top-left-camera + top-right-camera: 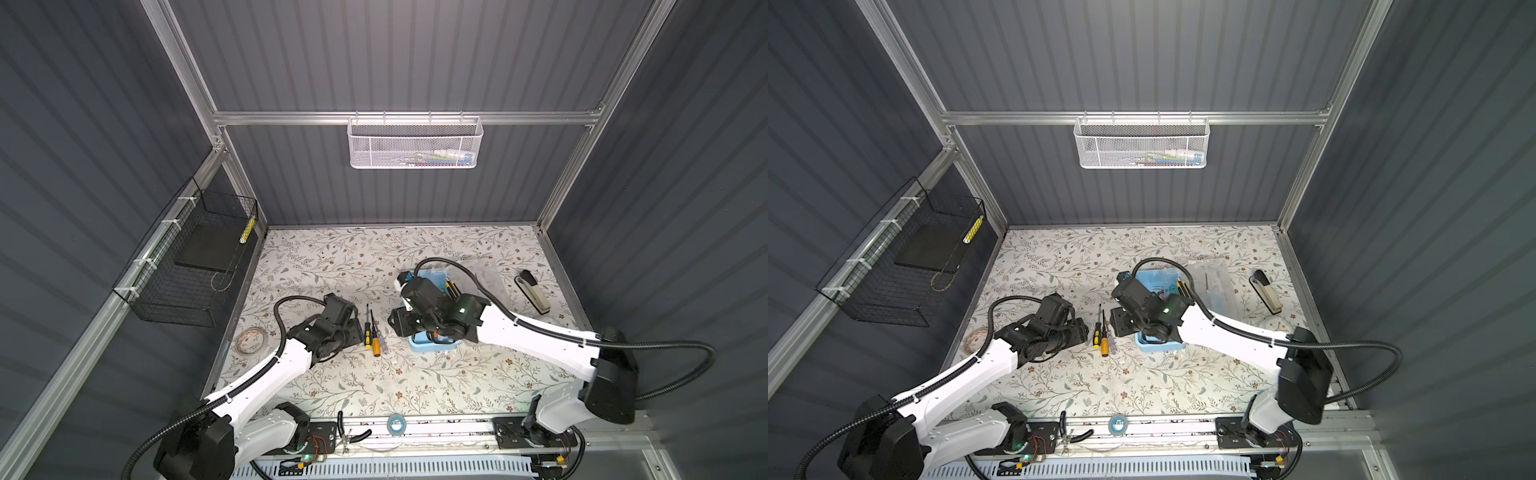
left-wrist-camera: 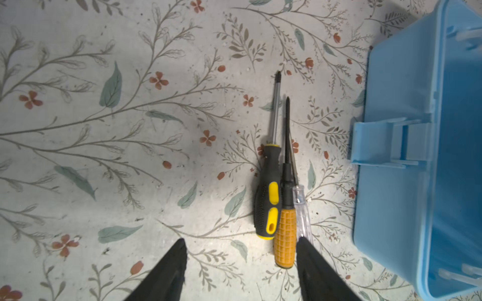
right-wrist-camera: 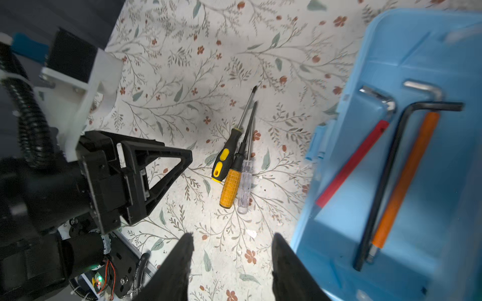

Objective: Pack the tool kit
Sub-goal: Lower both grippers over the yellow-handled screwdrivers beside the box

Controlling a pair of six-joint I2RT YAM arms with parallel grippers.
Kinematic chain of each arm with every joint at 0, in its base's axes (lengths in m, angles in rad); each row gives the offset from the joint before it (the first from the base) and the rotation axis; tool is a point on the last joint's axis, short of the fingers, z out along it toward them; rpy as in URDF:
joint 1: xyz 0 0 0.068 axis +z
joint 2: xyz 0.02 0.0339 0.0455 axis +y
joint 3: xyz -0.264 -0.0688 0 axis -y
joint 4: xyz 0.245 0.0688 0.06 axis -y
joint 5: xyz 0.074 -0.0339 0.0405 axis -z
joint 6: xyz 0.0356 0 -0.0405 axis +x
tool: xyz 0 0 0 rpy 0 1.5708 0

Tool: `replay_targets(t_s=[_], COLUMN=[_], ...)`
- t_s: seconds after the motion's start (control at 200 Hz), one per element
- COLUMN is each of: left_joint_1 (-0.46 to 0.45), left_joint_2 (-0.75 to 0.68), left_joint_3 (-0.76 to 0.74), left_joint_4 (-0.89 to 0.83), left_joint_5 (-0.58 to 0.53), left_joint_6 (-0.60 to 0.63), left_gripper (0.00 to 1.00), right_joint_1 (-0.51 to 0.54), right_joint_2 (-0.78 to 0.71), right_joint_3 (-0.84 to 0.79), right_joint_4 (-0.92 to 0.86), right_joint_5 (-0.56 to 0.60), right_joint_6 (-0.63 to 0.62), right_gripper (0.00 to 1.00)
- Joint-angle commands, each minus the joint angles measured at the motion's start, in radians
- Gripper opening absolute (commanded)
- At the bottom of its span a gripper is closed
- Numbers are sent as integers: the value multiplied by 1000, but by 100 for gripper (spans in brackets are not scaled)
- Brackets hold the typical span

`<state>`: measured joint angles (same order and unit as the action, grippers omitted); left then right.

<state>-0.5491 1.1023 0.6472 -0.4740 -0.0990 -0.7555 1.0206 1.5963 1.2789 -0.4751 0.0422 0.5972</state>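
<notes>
The tool kit (image 1: 432, 345) is a light-blue case standing open on the floral table, right of centre in both top views, and my right arm covers most of it. Inside it lie a red-sleeved hex key (image 3: 352, 161), a black hex key (image 3: 383, 169) and an orange-sleeved hex key (image 3: 407, 169). Three screwdrivers lie side by side left of the case: black-and-yellow (image 2: 267, 198), orange-handled (image 2: 285, 234) and clear-handled (image 2: 302, 208). My left gripper (image 2: 240, 239) is open just left of their handles, with nothing inside its gap. My right gripper (image 3: 232, 235) hangs open and empty beside the case's wall.
A stapler (image 1: 534, 291) and a clear plastic sheet (image 1: 484, 270) lie right of the case. A tape roll (image 1: 250, 338) sits at the table's left edge. A white mesh basket (image 1: 415, 143) hangs on the back wall, a black wire basket (image 1: 187, 266) on the left wall. Pliers (image 1: 349, 434) rest at the front rail.
</notes>
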Motion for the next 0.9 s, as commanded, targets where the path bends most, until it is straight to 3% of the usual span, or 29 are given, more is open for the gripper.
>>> replay_targets(t_s=[0.0, 0.215, 0.895], left_joint_1=[44, 72, 73], left_joint_2=[-22, 14, 143], left_joint_3=[-36, -57, -15], left_joint_4=[28, 112, 182], left_joint_5=[83, 139, 147], left_joint_6=[11, 20, 62], left_gripper=[66, 65, 64], right_joint_1=[20, 24, -30], right_joint_2=[101, 250, 404], right_joint_3=[61, 115, 140], right_joint_4=[-18, -32, -54], right_joint_5=[-56, -85, -78], right_joint_6=[-9, -17, -32], right_gripper=[50, 36, 33])
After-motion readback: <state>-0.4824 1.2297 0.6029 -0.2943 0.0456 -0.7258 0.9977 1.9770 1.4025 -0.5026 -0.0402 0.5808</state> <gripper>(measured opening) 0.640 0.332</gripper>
